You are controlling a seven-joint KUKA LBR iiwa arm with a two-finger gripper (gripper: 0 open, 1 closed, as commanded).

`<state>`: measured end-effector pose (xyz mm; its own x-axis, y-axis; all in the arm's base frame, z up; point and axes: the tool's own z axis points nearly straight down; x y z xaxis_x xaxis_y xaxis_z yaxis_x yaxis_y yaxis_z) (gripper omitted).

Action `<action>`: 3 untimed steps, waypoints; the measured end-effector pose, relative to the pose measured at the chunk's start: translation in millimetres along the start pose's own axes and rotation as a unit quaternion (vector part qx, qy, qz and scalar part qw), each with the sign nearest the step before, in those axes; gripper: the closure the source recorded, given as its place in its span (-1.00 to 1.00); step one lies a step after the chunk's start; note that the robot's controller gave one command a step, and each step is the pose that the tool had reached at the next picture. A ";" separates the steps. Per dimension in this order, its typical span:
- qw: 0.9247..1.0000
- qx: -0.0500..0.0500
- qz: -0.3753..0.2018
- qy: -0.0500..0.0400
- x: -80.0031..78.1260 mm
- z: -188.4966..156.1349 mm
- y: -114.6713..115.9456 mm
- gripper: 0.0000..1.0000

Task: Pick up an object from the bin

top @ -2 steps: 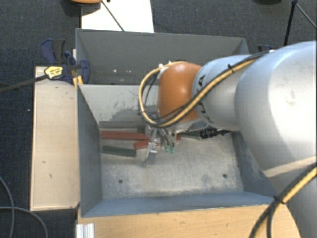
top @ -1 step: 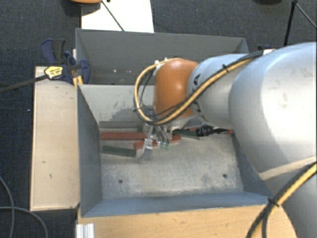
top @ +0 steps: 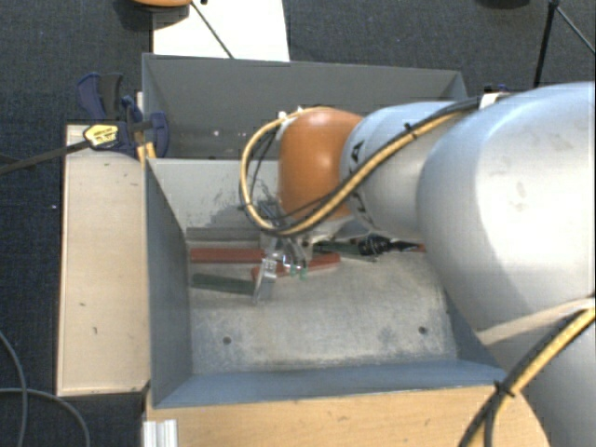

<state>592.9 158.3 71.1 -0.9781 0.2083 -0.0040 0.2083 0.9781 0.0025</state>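
My gripper [top: 264, 285] hangs low in the left middle of the bin, under the orange wrist cover. Its tip is at the right end of a dark green flat bar [top: 220, 284] that lies on the bin floor. Just behind it, a long reddish-brown bar [top: 222, 254] lies parallel to the green one and runs on to the right beneath the gripper. I cannot tell whether the gripper touches either bar.
A black tool with red on it [top: 372, 246] lies to the right of the gripper, partly under the arm. The arm covers the bin's right side. Bare grey floor shows in front of the bars.
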 end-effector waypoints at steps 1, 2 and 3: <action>0.978 -0.001 -0.207 -0.001 7.6 0.2 22.3 1.00; 0.978 -0.001 -0.207 -0.001 7.6 0.2 22.4 1.00; 0.967 0.000 -0.257 0.001 17.9 -200.3 28.5 1.00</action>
